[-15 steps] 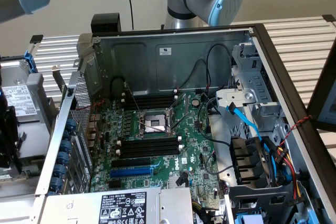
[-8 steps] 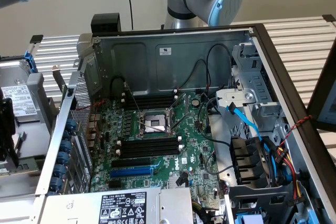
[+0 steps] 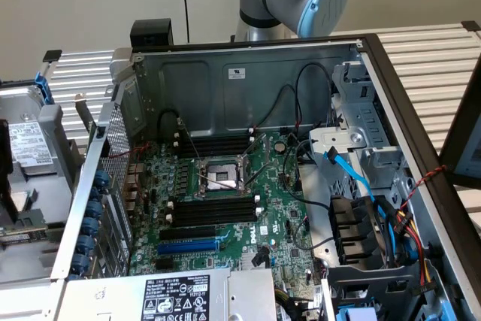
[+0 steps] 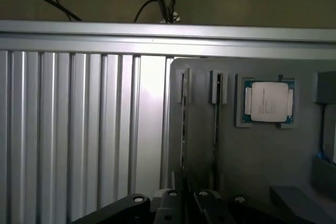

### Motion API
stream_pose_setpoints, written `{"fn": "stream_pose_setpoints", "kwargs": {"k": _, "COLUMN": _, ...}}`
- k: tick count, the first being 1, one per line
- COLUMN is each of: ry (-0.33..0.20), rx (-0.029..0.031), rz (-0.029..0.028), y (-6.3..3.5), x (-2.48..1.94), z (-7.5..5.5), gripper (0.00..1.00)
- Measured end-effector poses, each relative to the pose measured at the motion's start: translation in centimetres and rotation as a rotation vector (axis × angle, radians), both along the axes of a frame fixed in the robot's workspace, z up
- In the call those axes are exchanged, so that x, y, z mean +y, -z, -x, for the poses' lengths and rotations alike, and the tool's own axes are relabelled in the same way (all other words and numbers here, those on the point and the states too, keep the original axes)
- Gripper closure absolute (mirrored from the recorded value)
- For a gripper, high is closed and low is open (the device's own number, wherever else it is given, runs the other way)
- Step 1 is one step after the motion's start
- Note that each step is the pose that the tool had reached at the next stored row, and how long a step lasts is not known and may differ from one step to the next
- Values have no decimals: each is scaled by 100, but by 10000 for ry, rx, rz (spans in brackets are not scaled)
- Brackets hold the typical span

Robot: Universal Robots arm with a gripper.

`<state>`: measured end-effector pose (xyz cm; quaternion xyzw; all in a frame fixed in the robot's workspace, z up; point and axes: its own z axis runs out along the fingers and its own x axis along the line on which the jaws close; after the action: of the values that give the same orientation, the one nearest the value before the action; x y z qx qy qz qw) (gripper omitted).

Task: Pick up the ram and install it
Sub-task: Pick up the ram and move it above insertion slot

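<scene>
Edgewise, two ram sticks (image 4: 184,129) in grey tray (image 4: 252,161), one processor (image 4: 268,102) alongside.

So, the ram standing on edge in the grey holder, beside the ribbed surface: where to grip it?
Probably across the flat faces of the ram, midway along its free long edge, coming from the open side of the grey holder. It sits edge-on in a narrow slot, but its flat faces are exposed between the holders at its ends.
</scene>
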<state>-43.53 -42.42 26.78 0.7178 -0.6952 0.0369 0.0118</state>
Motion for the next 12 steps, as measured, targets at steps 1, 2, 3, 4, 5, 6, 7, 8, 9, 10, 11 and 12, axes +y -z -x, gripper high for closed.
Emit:
{"fn": "stream_pose_setpoints", "kwargs": {"k": 1, "ry": 14, "rx": -1, "rz": 0, "y": -46, "x": 0, "z": 0, "gripper": 86}}
{"fn": "stream_pose_setpoints", "kwargs": {"k": 2, "ry": 26, "rx": -1, "rz": 0, "y": -91, "x": 0, "z": -1, "gripper": 86}}
{"fn": "stream_pose_setpoints", "kwargs": {"k": 3, "ry": 39, "rx": 1, "rz": 1, "y": -137, "x": 0, "z": -1, "gripper": 86}}
{"fn": "stream_pose_setpoints", "kwargs": {"k": 4, "ry": 52, "rx": -1, "rz": 0, "y": -183, "x": 0, "z": -2, "gripper": 86}}
{"fn": "stream_pose_setpoints", "kwargs": {"k": 5, "ry": 64, "rx": -1, "rz": 0, "y": -228, "x": 0, "z": -2, "gripper": 86}}
{"fn": "stream_pose_setpoints", "kwargs": {"k": 6, "ry": 76, "rx": 0, "rz": 1, "y": -272, "x": 0, "z": -2, "gripper": 86}}
{"fn": "stream_pose_setpoints", "kwargs": {"k": 7, "ry": 87, "rx": -1, "rz": -1, "y": -317, "x": 0, "z": -3, "gripper": 86}}
{"fn": "stream_pose_setpoints", "kwargs": {"k": 8, "ry": 95, "rx": -1, "rz": 0, "y": -363, "x": 0, "z": -3, "gripper": 86}}
{"fn": "stream_pose_setpoints", "kwargs": {"k": 9, "ry": 101, "rx": 1, "rz": 1, "y": -408, "x": 0, "z": -4, "gripper": 86}}
{"fn": "stream_pose_setpoints", "kwargs": {"k": 10, "ry": 108, "rx": 0, "rz": 0, "y": -454, "x": 0, "z": -4, "gripper": 86}}
{"fn": "stream_pose_setpoints", "kwargs": {"k": 11, "ry": 110, "rx": -1, "rz": 0, "y": -499, "x": 0, "z": -5, "gripper": 86}}
{"fn": "stream_pose_setpoints", "kwargs": {"k": 12, "ry": 114, "rx": 0, "rz": 0, "y": -543, "x": -1, "z": -5, "gripper": 86}}
